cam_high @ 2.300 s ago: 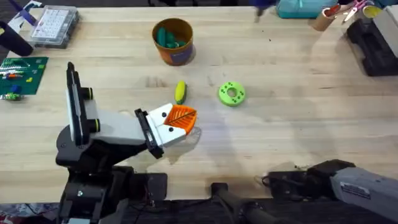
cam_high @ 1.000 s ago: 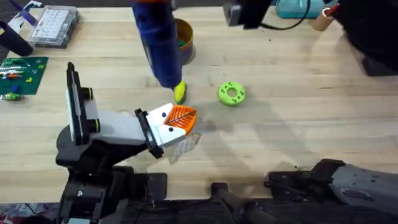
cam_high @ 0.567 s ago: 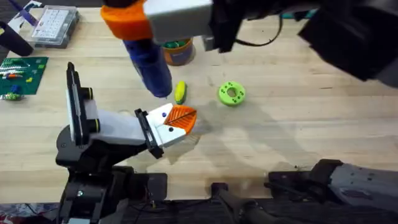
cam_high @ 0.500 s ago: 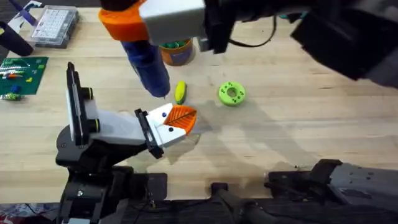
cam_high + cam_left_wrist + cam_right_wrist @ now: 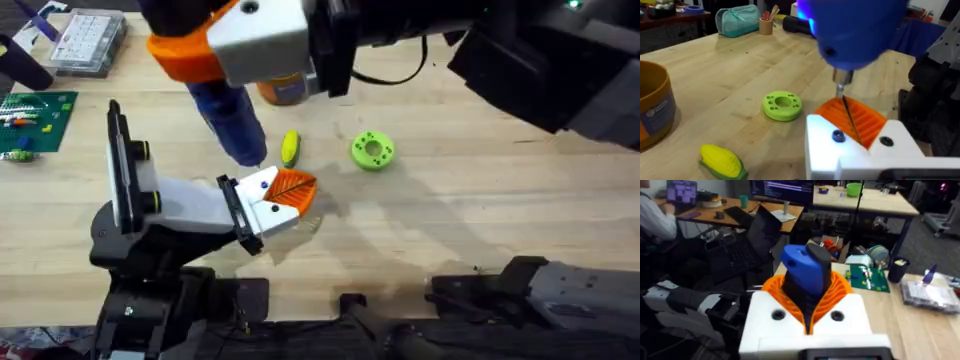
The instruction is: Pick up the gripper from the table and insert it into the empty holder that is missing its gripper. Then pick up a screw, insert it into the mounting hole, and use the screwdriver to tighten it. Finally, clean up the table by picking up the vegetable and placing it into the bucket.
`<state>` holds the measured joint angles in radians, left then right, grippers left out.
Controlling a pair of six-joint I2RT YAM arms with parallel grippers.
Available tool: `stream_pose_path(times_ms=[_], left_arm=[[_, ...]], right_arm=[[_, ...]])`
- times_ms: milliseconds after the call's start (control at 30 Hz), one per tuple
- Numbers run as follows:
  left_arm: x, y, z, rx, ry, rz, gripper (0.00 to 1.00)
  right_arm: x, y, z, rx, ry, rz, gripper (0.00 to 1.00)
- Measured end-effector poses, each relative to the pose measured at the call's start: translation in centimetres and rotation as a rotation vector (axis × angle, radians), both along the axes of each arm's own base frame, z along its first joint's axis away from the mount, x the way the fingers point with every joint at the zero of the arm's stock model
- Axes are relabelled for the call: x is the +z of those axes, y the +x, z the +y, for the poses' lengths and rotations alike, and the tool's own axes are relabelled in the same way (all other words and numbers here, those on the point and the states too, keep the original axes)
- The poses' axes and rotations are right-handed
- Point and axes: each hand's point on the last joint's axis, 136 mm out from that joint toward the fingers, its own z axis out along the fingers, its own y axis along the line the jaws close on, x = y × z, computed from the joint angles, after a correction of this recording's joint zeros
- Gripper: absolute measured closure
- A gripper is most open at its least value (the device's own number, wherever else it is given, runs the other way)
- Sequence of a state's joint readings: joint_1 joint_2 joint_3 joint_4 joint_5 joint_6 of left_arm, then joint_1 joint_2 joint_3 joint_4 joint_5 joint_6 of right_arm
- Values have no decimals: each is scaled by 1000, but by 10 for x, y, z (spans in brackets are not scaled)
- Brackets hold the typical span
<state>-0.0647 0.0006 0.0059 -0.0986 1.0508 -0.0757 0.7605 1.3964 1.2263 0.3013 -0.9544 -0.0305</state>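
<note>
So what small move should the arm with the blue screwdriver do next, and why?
Probably ease the blue pen-shaped screwdriver down a little: its thin metal bit hangs above the orange ribbed gripper piece, beside the dark screw in the white holder, and looks not yet seated.

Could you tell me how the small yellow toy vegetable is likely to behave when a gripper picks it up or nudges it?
The vegetable looks like a rounded, oblong corn cob lying on its side on the table, so a nudge would probably roll it. Its small size suggests it is light. The bumpy kernel surface may give the jaws some purchase, though its tapered ends could slip.
</note>
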Motion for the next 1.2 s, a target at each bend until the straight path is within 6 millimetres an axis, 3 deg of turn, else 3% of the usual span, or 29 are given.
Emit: stream_pose_path(times_ms=[567, 1200], left_arm=[[0, 0, 0, 0, 0, 0, 984], [0, 0, 0, 0, 0, 0, 984]], right_arm=[[-16, 1, 5, 30, -36, 22, 974], [-19, -2, 8, 43, -41, 29, 974]])
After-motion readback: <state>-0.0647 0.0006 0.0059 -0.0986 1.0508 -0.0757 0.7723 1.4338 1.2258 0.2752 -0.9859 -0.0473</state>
